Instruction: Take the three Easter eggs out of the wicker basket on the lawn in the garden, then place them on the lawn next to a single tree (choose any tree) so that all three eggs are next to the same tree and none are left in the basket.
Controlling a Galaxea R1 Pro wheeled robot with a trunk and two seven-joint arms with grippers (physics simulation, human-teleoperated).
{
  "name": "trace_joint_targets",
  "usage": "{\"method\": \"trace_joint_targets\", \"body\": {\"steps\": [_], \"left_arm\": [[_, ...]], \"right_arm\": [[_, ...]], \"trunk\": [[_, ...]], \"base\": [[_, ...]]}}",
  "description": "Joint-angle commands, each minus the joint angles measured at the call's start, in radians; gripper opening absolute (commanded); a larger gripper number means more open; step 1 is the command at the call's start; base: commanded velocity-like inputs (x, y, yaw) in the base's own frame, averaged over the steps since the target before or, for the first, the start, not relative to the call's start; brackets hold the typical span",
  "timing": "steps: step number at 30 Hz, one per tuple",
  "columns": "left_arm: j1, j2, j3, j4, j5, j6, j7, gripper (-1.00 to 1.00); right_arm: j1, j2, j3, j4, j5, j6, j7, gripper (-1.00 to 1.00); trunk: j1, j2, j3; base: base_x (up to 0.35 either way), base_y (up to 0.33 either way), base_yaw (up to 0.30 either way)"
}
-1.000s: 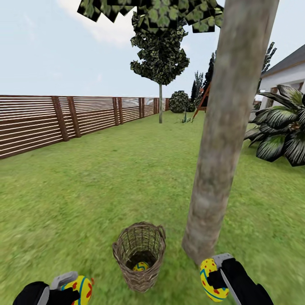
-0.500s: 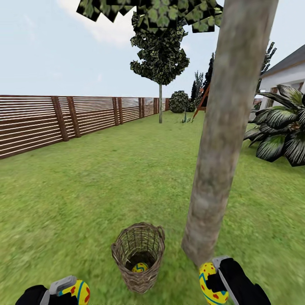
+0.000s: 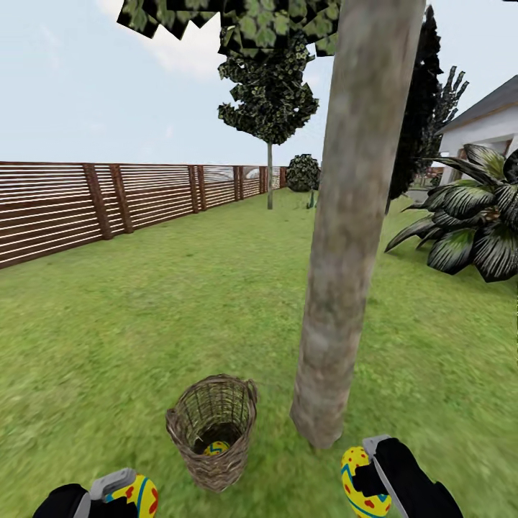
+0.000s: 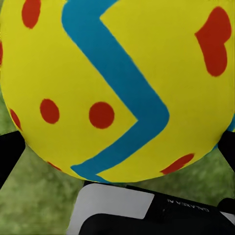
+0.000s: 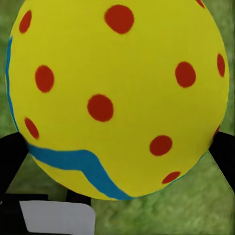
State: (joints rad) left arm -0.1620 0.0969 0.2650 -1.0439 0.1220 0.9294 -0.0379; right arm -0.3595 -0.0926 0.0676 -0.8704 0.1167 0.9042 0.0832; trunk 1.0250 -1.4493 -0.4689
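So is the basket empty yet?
Not empty: one Easter egg lies at the bottom of the upright wicker basket.

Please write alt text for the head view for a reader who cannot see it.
Each gripper, left and right, holds a painted yellow egg low over the lawn; a third egg lies in the wicker basket beside a thick tree trunk.

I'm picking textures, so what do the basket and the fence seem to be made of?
The basket looks like woven brown cane: open lattice strands show, matte. The fence looks like reddish-brown wooden slats on darker posts, though a render can't confirm it.
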Motion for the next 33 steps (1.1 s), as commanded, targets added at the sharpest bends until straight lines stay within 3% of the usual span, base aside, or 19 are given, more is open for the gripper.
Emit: {"method": "trace_joint_targets", "body": {"steps": [1, 33], "left_arm": [[-0.001, 0.0, 0.002, -0.002, 0.002, 0.005, -0.002, -1.0], [-0.001, -0.021, -0.001, 0.0, 0.002, 0.002, -0.003, -1.0]], "right_arm": [[-0.001, -0.001, 0.003, -0.001, 0.011, 0.004, 0.009, -1.0], [-0.001, 0.001, 0.003, -0.001, 0.011, 0.005, 0.009, -1.0]], "trunk": [[0.0, -0.001, -0.001], [0.0, -0.001, -0.001]], "base": [[0.0, -0.339, 0.0], [0.0, -0.34, 0.0]]}}
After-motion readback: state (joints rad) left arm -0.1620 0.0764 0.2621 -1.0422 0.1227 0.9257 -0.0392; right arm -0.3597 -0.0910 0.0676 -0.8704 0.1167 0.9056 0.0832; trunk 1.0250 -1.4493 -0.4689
